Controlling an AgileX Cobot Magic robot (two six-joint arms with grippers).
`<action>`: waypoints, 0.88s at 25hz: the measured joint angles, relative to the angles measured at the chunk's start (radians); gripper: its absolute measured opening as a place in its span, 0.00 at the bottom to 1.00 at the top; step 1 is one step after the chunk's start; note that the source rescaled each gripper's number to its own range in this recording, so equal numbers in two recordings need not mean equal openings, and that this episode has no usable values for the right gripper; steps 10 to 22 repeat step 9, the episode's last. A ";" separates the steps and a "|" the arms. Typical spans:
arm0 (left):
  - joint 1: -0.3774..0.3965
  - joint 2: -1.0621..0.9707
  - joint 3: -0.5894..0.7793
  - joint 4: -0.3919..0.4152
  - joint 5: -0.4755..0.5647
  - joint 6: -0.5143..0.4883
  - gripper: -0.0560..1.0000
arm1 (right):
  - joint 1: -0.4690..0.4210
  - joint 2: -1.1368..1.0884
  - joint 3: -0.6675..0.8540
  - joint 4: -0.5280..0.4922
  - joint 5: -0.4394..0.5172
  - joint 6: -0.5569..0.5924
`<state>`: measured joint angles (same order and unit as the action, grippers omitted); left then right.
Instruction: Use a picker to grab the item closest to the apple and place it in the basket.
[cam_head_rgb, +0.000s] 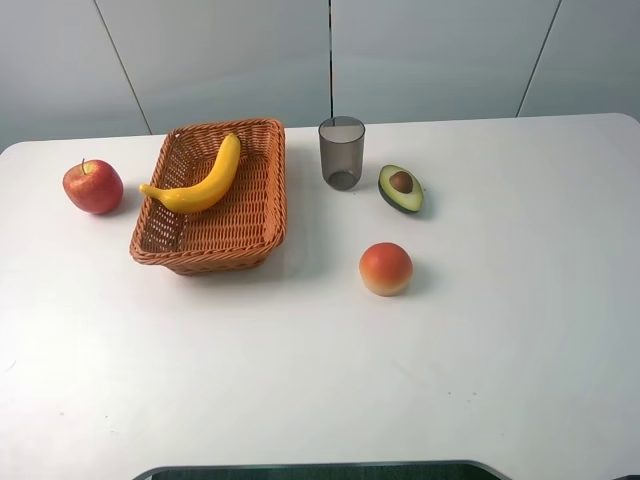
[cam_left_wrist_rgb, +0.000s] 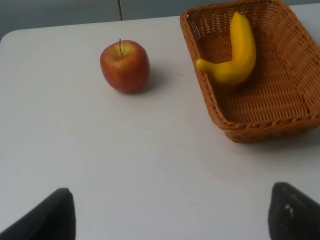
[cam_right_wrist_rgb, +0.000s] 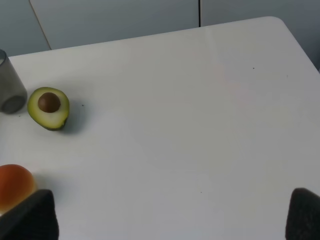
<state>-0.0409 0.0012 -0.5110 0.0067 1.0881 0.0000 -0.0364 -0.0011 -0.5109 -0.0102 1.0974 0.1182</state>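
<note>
A red apple (cam_head_rgb: 93, 186) (cam_left_wrist_rgb: 125, 66) rests on the white table at the far left. Just to its right stands a woven brown basket (cam_head_rgb: 255, 225) (cam_left_wrist_rgb: 280, 125), and a yellow banana (cam_head_rgb: 200, 180) (cam_left_wrist_rgb: 235, 50) lies inside it. My left gripper (cam_left_wrist_rgb: 170, 215) is open, its two dark fingertips (cam_left_wrist_rgb: 55, 215) spread wide over bare table short of the apple and basket. My right gripper (cam_right_wrist_rgb: 170, 215) is open as well, its fingertips (cam_right_wrist_rgb: 35, 215) wide apart over the right half of the table. Neither gripper shows in the exterior high view.
A grey translucent cup (cam_head_rgb: 342, 152) (cam_right_wrist_rgb: 9, 87) stands right of the basket. A halved avocado (cam_head_rgb: 401, 188) (cam_right_wrist_rgb: 48, 107) lies beside it, and an orange-red peach (cam_head_rgb: 386, 268) (cam_right_wrist_rgb: 15, 185) sits nearer the front. The table's far edge meets a grey wall.
</note>
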 joint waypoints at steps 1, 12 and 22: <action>0.000 0.000 0.000 0.000 0.000 0.000 0.97 | 0.000 0.000 0.000 0.000 0.000 0.000; 0.000 0.000 0.000 -0.007 0.000 0.000 0.97 | 0.000 0.000 0.000 0.000 0.000 0.000; 0.000 0.000 0.000 -0.007 0.000 0.000 0.97 | 0.000 0.000 0.000 0.000 0.000 0.000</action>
